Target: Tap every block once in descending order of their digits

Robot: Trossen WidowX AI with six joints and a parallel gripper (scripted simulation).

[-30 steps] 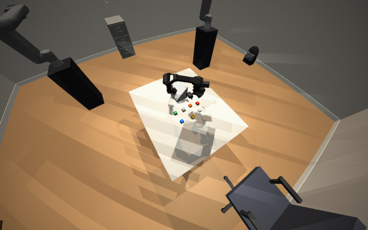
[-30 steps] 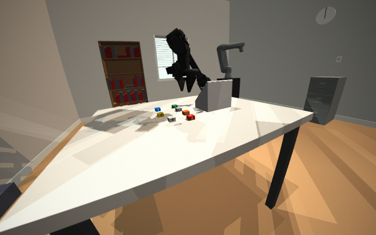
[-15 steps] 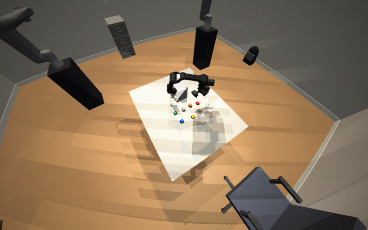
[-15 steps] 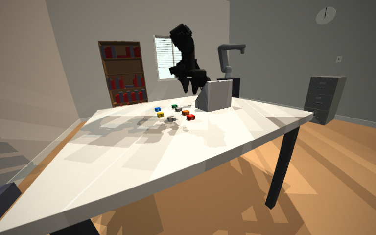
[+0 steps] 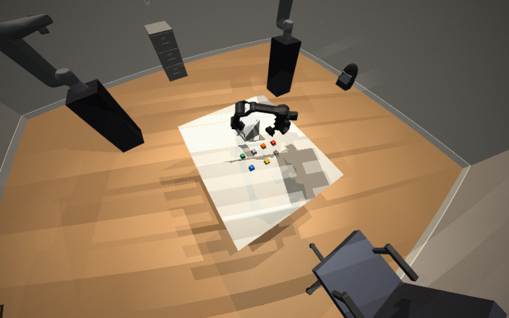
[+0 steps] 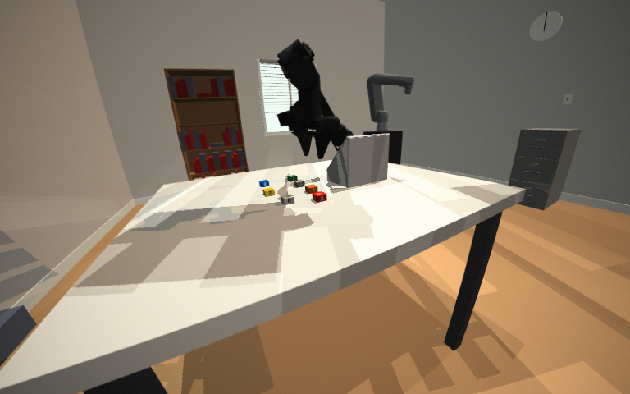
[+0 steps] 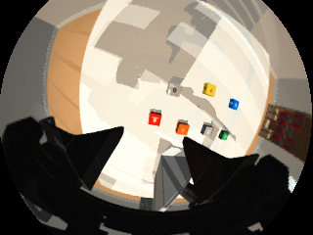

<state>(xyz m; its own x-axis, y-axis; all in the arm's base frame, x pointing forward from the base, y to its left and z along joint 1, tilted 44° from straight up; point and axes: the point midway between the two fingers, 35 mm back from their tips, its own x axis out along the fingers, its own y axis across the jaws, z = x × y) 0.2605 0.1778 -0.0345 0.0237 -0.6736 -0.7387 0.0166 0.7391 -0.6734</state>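
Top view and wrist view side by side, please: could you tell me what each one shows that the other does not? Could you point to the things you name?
Only the top view shows the office chair (image 5: pixel 356 265) and the filing cabinet (image 5: pixel 162 50). Only the wrist view shows the bookshelf (image 7: pixel 302 147), at its right edge. Both show the white table (image 5: pixel 210 150) (image 7: pixel 105 105), the open claw (image 5: pixel 278 130) (image 7: pixel 155 135), and seven blocks: red (image 5: pixel 273 142) (image 7: pixel 155 118), orange (image 5: pixel 263 145) (image 7: pixel 182 128), yellow (image 5: pixel 266 160) (image 7: pixel 209 89), green (image 5: pixel 242 156) (image 7: pixel 223 135), blue (image 5: pixel 251 167) (image 7: pixel 234 104) and two gray.

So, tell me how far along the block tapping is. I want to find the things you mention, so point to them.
No finished tap can be confirmed: touched blocks would look the same. Nothing is in hand; the open gripper (image 6: pixel 312 157) (image 7: pixel 155 135) hangs above the table (image 5: pixel 225 187) (image 6: pixel 185 297), touching no block. All seven blocks stand apart; how many remain, I can't tell.
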